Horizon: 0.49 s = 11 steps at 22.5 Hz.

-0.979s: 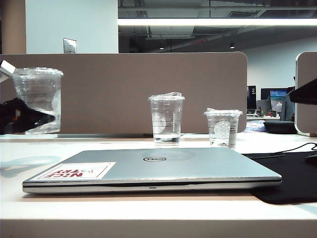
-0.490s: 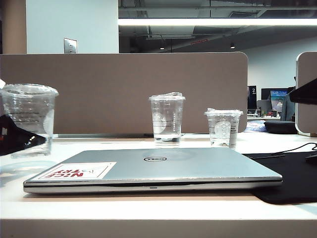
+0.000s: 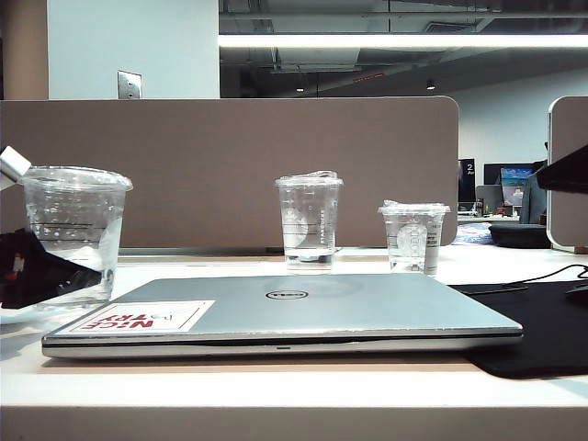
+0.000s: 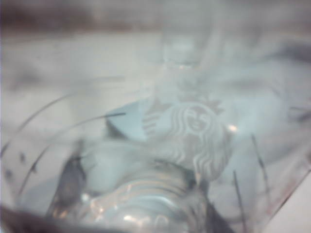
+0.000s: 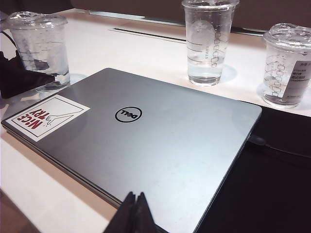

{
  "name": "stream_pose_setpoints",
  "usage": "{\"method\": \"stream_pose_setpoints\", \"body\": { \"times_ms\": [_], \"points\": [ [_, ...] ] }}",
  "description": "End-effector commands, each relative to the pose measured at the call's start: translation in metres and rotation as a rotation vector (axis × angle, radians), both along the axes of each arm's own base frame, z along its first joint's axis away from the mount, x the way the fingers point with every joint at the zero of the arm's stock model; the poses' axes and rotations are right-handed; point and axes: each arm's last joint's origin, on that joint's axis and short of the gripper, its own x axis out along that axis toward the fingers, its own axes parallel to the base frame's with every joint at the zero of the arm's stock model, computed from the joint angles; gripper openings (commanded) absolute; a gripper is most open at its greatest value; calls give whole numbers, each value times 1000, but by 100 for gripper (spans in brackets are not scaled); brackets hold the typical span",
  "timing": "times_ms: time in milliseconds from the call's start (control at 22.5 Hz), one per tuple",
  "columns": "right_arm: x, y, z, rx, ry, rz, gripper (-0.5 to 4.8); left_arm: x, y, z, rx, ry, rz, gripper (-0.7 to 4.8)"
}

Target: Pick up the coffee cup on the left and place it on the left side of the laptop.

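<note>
White desk (image 3: 276,386), pale and glossy, with a black mat (image 3: 542,331) at its right. Grey partition (image 3: 230,170) runs along the far edge; beyond it an open office under strip lights. Closed laptop (image 3: 285,312) lies centre, sticker at its near-left corner. The cup (image 3: 73,234) stands at the laptop's left, just beside it (base looks at the desk, contact unclear). Left hand (image 3: 41,276) is pinching the cup from the left. Two other clear cups (image 3: 309,220) stand just behind the laptop. Right hand (image 5: 135,213) hovers to the right of the laptop, fingers pressed together.
</note>
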Motion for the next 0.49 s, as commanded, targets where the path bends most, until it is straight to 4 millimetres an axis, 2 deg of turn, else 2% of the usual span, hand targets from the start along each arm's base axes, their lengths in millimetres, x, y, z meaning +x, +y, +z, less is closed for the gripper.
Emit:
{"method": "stream_pose_setpoints", "body": {
  "times_ms": [45,490],
  "points": [
    [0,0,0,10,-9,-1,-4,0,3,4,24,-54,33,309],
    [0,0,0,10,-9,-1,-4,1,6,0,82,-39,94,309]
  ]
}}
